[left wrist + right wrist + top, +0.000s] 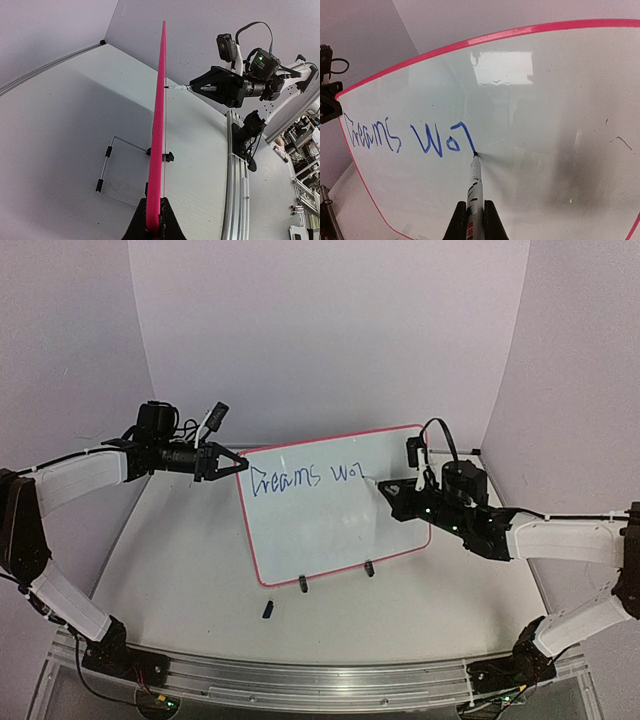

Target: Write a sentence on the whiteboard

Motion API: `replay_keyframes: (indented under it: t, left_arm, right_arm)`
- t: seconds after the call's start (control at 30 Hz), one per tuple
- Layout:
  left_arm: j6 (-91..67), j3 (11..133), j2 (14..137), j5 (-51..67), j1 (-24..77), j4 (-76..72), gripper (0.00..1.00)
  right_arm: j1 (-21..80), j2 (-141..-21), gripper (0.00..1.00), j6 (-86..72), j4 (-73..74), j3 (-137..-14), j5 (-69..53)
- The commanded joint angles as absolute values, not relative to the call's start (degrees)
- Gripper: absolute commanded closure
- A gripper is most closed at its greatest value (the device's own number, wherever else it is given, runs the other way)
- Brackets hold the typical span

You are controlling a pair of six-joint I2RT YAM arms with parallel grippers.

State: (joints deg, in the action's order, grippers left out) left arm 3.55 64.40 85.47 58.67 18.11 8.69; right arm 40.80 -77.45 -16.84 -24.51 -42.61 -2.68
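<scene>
The whiteboard [335,520] with a red-pink rim stands tilted on two small black clip feet in the middle of the table. Blue writing on it reads "Dreams wo" plus a fresh stroke [465,136]. My left gripper [238,464] is shut on the board's upper left edge, which shows edge-on in the left wrist view [159,150]. My right gripper [385,489] is shut on a white marker [475,187]. The marker tip touches the board at the end of the last stroke. The marker also shows from the side in the left wrist view [179,87].
A small dark marker cap [268,609] lies on the table in front of the board. A wire stand [107,162] props the board from behind. The aluminium rail [300,680] runs along the near edge. Walls enclose the back and sides.
</scene>
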Motion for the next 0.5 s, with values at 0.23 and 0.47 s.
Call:
replay_keyframes:
  t: [0.23,0.47]
  left_arm:
    - [9.58,64.12,86.76,57.39,19.69,13.45,1.0]
    - [9.7,64.16,86.77,57.41,19.77,13.54,1.0]
  right_arm:
    - [40.65,-75.96,1.0,-17.45,-25.17,-43.24,-1.91]
    - [40.61,-77.98,1.0,-17.59,-28.04,-45.36,-2.87]
